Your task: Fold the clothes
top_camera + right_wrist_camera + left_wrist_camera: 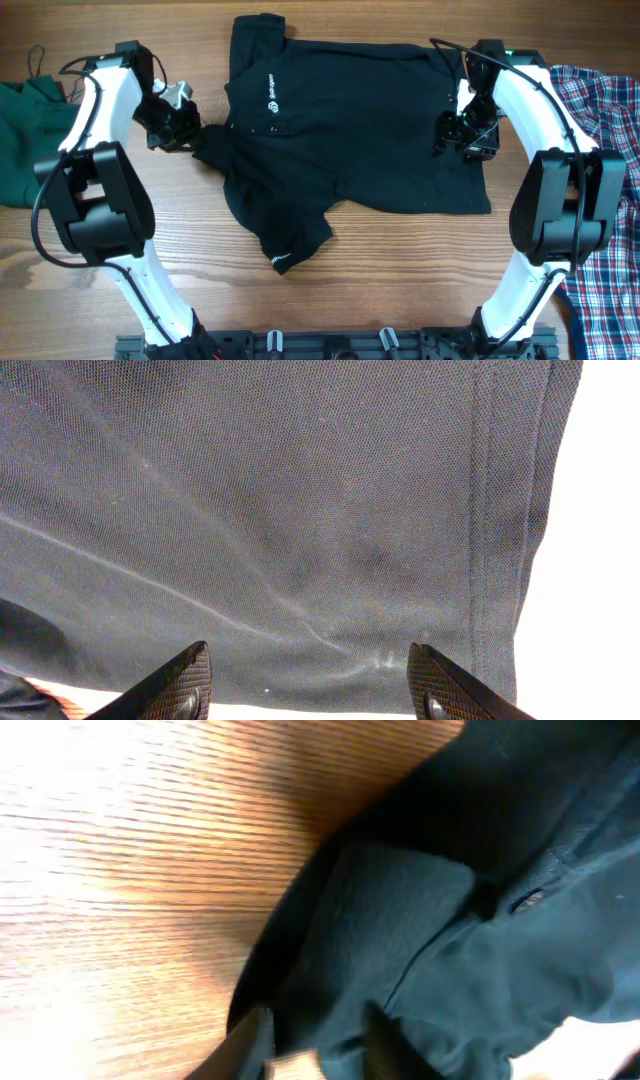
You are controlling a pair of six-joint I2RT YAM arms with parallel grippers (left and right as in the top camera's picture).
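Note:
The black short-sleeved shirt [350, 120] with a small white logo lies spread on the wooden table, one sleeve pointing to the front. My left gripper [195, 135] is at the shirt's left edge by the collar, and the cloth is drawn to a point toward it. In the left wrist view its fingers [318, 1045] are opening, letting go of a fold of the dark cloth [500, 920]. My right gripper [455, 140] is over the shirt's right side near the hem. In the right wrist view its jaws [310, 680] are partly open above the flat fabric [300, 490], holding nothing.
A dark green top [20, 130] lies at the table's left edge. A red-blue-white plaid shirt [610, 150] lies along the right edge. Bare wooden table [400, 270] shows in front of the black shirt.

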